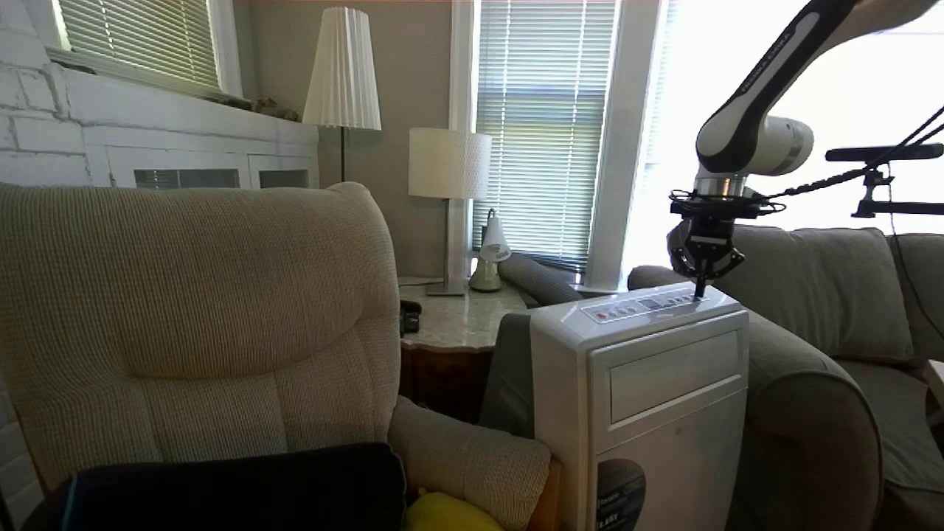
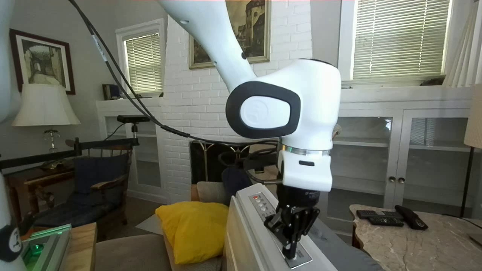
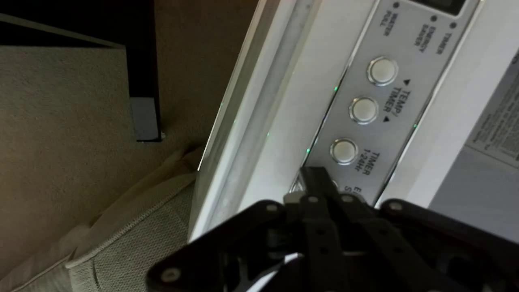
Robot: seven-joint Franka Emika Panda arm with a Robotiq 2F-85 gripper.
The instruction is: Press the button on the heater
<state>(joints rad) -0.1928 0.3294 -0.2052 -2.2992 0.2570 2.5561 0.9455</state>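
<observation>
Gripper (image 1: 700,290) points down, drawn fully together, nothing held; we see its fingertips (image 3: 316,180) apparently touching the control panel (image 3: 375,134) atop the heater (image 1: 671,442), just beside the TIMER 1-24Hr button (image 3: 344,151); we can't tell whether anything's pressed; in an exterior view, heater stands between beige armchair (image 1: 214,295) and grey sofa (image 1: 826,295).

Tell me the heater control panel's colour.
Silvery grey; the control panel shows best in the wrist view.

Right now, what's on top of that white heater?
On the heater is a silvery control panel with round buttons and a dark display. The shut fingers point down at the panel; whatever sits right beneath their tips is hidden.
</observation>
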